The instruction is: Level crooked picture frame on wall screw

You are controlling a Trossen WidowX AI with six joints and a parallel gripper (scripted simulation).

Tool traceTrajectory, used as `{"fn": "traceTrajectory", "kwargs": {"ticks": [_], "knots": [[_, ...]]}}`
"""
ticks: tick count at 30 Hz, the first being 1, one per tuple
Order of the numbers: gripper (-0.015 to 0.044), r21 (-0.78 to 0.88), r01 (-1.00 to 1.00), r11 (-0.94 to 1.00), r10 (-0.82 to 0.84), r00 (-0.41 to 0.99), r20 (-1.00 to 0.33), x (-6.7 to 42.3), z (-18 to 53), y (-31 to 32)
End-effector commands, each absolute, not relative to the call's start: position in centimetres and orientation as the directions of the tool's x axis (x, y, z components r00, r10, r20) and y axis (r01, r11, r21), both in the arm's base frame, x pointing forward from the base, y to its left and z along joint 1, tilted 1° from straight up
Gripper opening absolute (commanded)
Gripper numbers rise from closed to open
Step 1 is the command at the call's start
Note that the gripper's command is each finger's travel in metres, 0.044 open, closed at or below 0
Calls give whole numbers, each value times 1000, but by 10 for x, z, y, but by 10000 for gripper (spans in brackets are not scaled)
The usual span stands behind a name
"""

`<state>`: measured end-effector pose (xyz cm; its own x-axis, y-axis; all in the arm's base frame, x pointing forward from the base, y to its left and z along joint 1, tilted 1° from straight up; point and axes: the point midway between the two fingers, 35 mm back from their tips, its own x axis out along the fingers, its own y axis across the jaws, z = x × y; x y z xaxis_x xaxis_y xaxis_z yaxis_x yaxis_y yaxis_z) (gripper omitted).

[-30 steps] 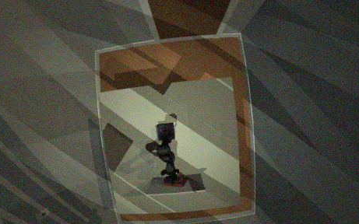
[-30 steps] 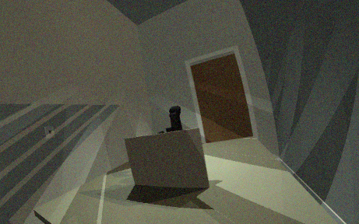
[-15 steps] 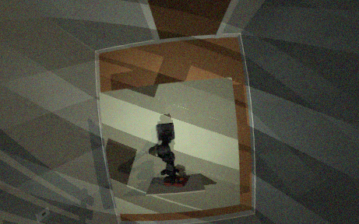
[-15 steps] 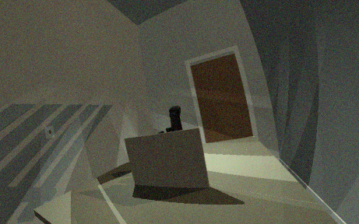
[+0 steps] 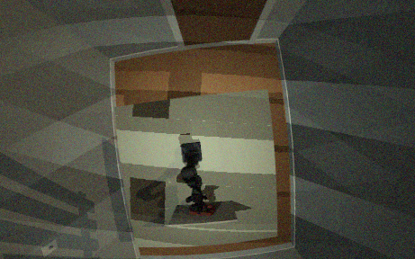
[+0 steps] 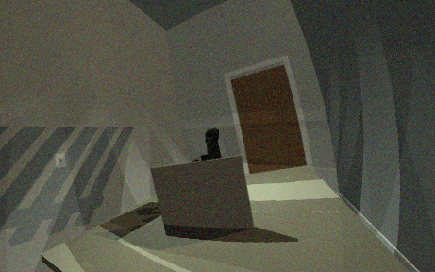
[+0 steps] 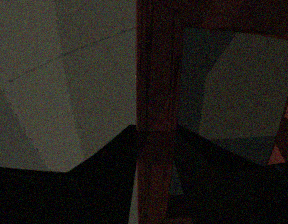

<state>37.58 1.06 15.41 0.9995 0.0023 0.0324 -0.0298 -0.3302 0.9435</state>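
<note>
Walls (image 6: 70, 71) fill most of the exterior view, dim and striped with shadow, with a brown door (image 6: 268, 118) at the far end. Left of the door stands a grey panel (image 6: 202, 194), and the arm (image 6: 211, 143) rises dark just behind its top edge. From the top view the arm (image 5: 192, 175) reaches away from its base toward the grey panel.

Next in size is the frame (image 7: 168, 96), seen best by the wrist camera: a dark red-brown border around a grey picture, its left rail running down the middle of the view and plainly tilted against the wall behind it. The screw and notched strip are hidden.

The gripper (image 7: 155, 189) sits at the lower part of that left rail, its two dark fingers flanking the wood on either side. The jaws are drawn in narrow and clenched on the rail, grasping the frame rather than meeting each other.

To do this step well, I judge the lift should be small and straight up, just enough to free the strip from the screw, then a sideways shift of one notch only toward the high side, keeping the frame flat to the wall before releasing.
</note>
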Motion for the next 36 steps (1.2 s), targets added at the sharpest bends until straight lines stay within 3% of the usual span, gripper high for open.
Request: {"fn": "traceTrajectory", "kwargs": {"ticks": [1, 36], "knots": [[0, 942, -38, -332, 1, 999, 40, 376, 158, 9], [0, 942, -38, -332, 1, 999, 41, 375, 165, 7]]}}
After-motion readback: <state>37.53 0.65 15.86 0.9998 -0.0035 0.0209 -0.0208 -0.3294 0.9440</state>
